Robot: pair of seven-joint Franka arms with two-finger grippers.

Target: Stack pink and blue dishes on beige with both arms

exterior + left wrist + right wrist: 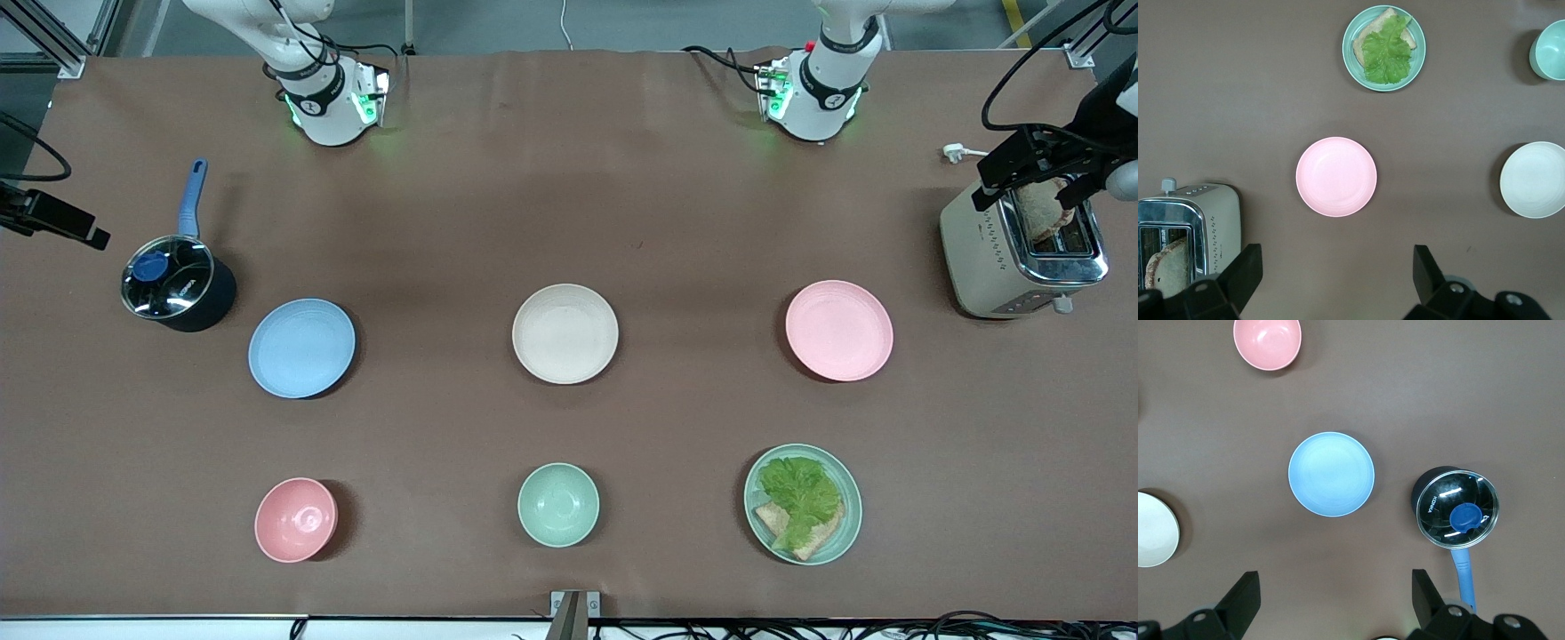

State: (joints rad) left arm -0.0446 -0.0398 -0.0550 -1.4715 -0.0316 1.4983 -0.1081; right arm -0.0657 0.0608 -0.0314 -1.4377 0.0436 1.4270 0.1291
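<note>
The beige plate (564, 333) lies in the middle of the table. The blue plate (301, 348) lies beside it toward the right arm's end, and the pink plate (838, 330) toward the left arm's end. All three are bare and apart. My left gripper (1336, 257) hangs open and empty high over the table near its base, looking down on the pink plate (1336, 177) and the beige plate (1533, 179). My right gripper (1336, 580) is open and empty too, high over the table near its base, with the blue plate (1331, 483) in sight.
A lidded pot with a blue handle (176, 280) stands beside the blue plate. A toaster (1022, 253) holding bread stands at the left arm's end. Nearer the front camera are a pink bowl (295, 519), a mint-green bowl (557, 504) and a mint-green plate (845, 524) with lettuce and bread.
</note>
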